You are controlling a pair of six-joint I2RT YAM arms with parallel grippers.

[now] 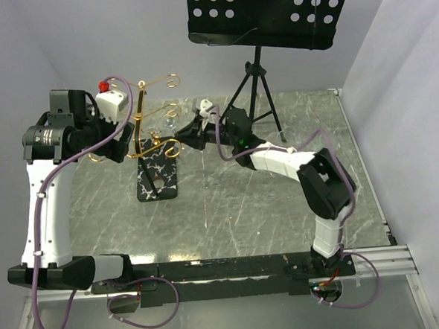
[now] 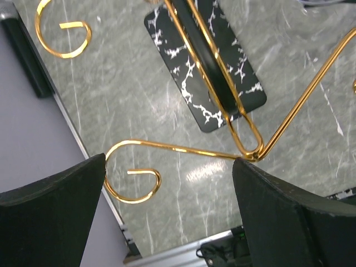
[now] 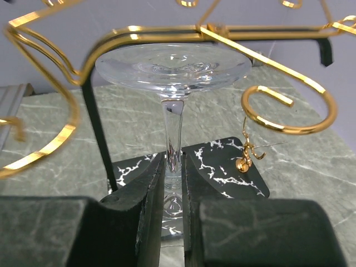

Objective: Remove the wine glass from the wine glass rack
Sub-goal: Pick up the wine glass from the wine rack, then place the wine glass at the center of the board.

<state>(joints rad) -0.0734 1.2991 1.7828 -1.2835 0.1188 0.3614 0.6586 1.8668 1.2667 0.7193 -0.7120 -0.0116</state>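
Note:
The wine glass rack (image 1: 156,131) is a gold tree stand on a black white-veined base (image 1: 157,177), left of centre. A clear wine glass (image 3: 172,64) hangs upside down, its foot free of the gold arms (image 3: 139,34). My right gripper (image 3: 173,167) is shut on the glass's stem (image 3: 173,130), just below the foot. In the top view it (image 1: 190,129) reaches the rack from the right. My left gripper (image 2: 169,167) is open wide, its fingertips (image 2: 245,172) on either side of a curled gold arm (image 2: 183,150). In the top view it (image 1: 123,144) is at the rack's left side.
A black perforated music stand (image 1: 270,12) on a tripod (image 1: 256,88) stands behind the right arm. Grey walls close the table at left, back and right. A metal rail (image 1: 211,269) runs along the near edge. The rack's base also shows in the left wrist view (image 2: 206,72).

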